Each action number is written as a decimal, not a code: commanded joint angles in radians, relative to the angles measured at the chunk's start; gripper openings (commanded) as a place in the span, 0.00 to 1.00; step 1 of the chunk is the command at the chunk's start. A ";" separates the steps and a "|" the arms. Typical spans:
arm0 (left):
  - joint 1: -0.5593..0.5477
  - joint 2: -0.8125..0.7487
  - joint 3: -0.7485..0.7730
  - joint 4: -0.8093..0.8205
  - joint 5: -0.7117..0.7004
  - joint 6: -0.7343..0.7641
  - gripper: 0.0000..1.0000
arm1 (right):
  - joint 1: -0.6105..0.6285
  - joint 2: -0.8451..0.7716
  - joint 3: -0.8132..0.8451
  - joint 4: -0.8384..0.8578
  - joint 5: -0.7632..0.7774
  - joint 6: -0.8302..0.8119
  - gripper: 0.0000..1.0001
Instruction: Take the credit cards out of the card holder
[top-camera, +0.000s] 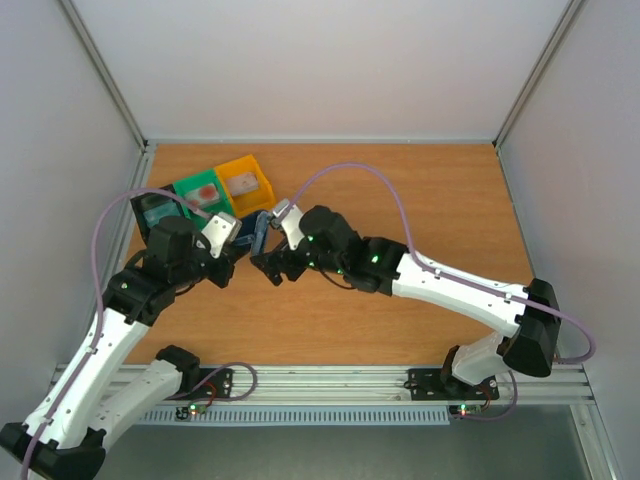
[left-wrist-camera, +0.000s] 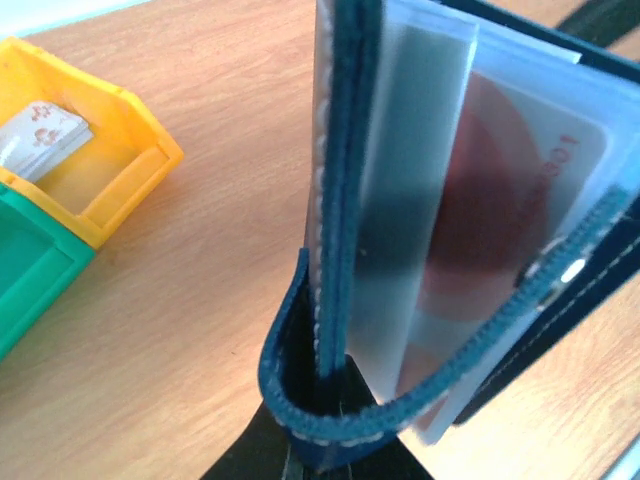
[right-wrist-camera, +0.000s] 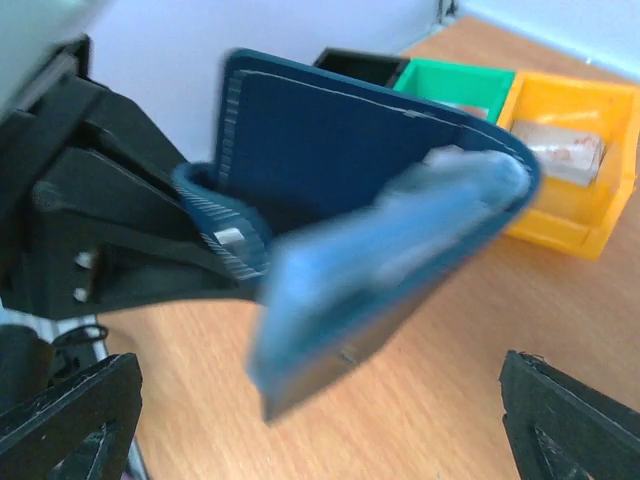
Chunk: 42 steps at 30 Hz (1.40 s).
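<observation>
The dark navy-blue bifold card holder (left-wrist-camera: 340, 200) stands upright, clamped by the left gripper (right-wrist-camera: 225, 255). Only the left wrist view shows its clear sleeves and a pale credit card with a red disc (left-wrist-camera: 500, 220), whose edge print is too blurred to read in full. The right wrist view shows the right gripper (right-wrist-camera: 320, 425) spread wide, gripping nothing. Another pale card with reddish marks (left-wrist-camera: 40, 135) lies in the yellow plastic bin (left-wrist-camera: 140, 150).

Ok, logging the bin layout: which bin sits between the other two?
The green bin, with the black bin on its left and the yellow bin on its right in the top view.
</observation>
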<state>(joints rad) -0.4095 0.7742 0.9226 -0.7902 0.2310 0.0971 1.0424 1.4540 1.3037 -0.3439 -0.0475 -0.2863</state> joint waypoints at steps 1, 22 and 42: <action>-0.003 -0.011 0.036 0.045 0.049 -0.215 0.00 | 0.082 0.030 -0.020 0.171 0.253 0.030 0.98; 0.015 -0.142 -0.092 0.339 0.528 -0.332 0.00 | -0.258 -0.204 -0.114 -0.058 -0.645 -0.069 0.91; 0.015 -0.175 -0.123 0.374 0.642 -0.231 0.00 | -0.261 -0.300 -0.060 -0.152 -0.422 -0.146 0.39</action>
<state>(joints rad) -0.3985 0.6247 0.8089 -0.4908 0.8146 -0.1886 0.7845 1.1709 1.2041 -0.4801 -0.5411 -0.4232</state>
